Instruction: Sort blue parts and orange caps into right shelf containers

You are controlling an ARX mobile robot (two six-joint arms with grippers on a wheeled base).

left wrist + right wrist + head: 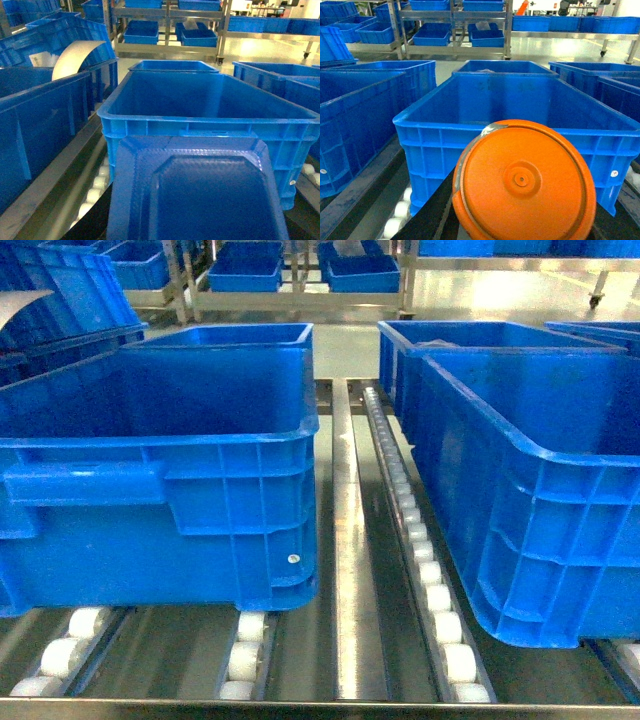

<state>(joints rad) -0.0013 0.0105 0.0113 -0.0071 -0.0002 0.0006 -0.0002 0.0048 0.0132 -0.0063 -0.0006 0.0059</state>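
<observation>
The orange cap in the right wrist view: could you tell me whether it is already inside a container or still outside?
Outside. The orange cap sits in front of the container's near rim, close to the camera; what holds it cannot be seen.

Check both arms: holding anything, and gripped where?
Left wrist view: a blue part fills the foreground. Right: an orange cap. Each looks carried, but the jaws and grip points are hidden.
</observation>
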